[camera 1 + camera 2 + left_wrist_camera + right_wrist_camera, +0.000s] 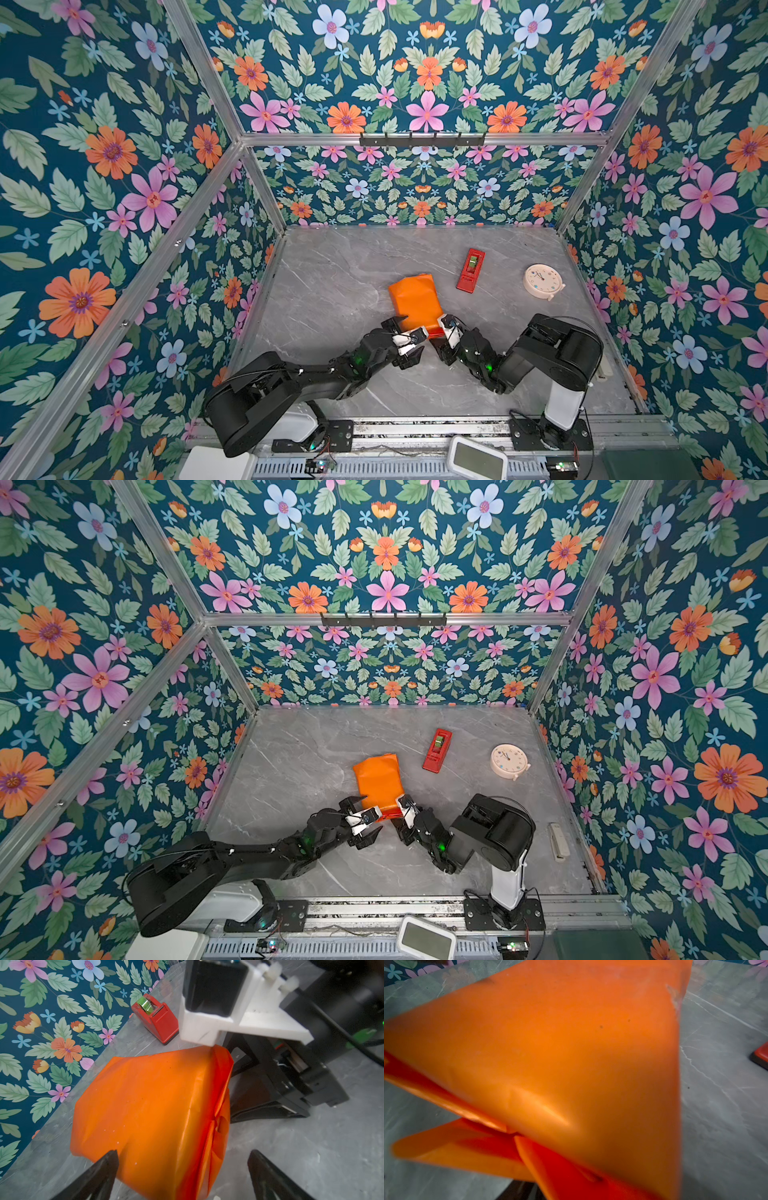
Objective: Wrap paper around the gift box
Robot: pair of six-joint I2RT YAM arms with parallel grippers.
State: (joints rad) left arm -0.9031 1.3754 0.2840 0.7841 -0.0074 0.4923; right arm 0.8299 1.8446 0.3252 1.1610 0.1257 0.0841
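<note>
The left gripper (413,333) stands spread wide at the near-left corner of the paper (415,301), gripping nothing. The paper, orange face out, lies folded into a boxy parcel mid-way across the tabletop (332,266). The right gripper (441,332) meets the parcel's near-right corner; whether it clamps, I cannot tell. Toward the far-right corner lie a red tape dispenser (470,270) and a clock (542,281).

Two black jointed arms (316,374), white base columns (563,405), green lights (360,356), white camera mounts (249,1022), black fingers (97,1178)
</note>
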